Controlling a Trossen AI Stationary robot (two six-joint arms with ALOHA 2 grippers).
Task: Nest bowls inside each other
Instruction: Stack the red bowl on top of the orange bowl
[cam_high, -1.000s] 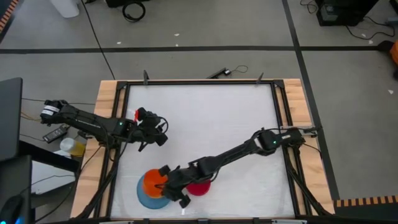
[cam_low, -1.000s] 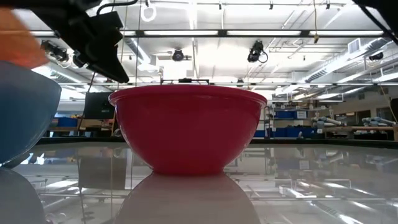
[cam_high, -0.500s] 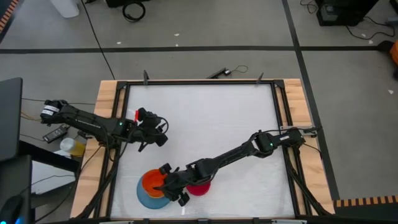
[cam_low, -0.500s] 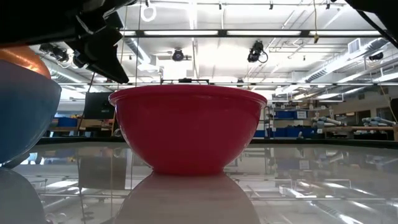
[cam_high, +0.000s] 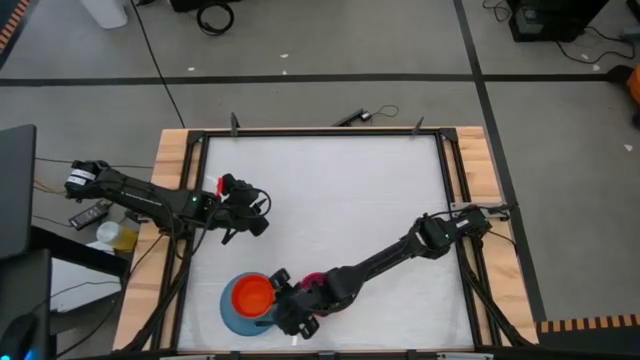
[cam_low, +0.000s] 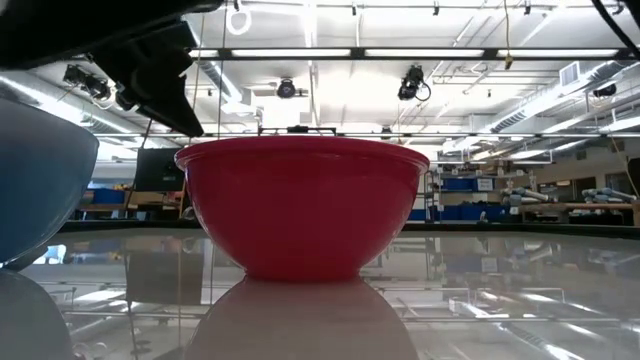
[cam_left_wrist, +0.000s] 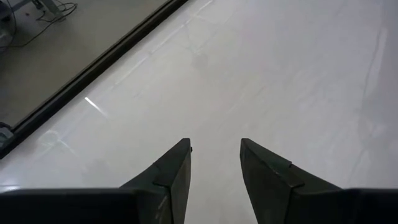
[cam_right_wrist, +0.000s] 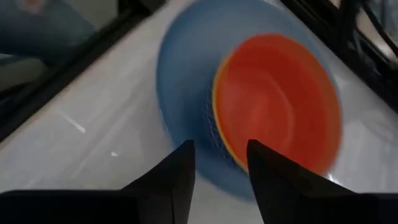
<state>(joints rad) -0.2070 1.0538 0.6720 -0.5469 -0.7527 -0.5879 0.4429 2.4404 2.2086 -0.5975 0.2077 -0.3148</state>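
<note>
The light blue bowl (cam_high: 238, 318) stands near the table's near edge, left of the middle. The orange bowl (cam_high: 252, 295) sits inside it. In the right wrist view a thin yellow rim (cam_right_wrist: 214, 118) shows along the edge of the orange bowl (cam_right_wrist: 280, 106). The red bowl (cam_low: 305, 205) stands upright on its base just right of them, partly under my right arm (cam_high: 312, 281). My right gripper (cam_high: 283, 305) is open beside the blue bowl's right rim (cam_right_wrist: 186, 93) and holds nothing. My left gripper (cam_high: 258, 218) is open above bare table at the left.
A black frame (cam_high: 320, 133) borders the white table top, with wooden strips (cam_high: 172, 160) outside it. The far half and the right side of the table top (cam_high: 350, 190) are bare. The blue bowl's wall (cam_low: 40, 190) fills the low view's left edge.
The orange bowl, held tilted above the blue bowl a second ago, has sunk into it and now lies level inside. My right gripper has let go of it and drawn back toward the table's right, tipping as it went.
</note>
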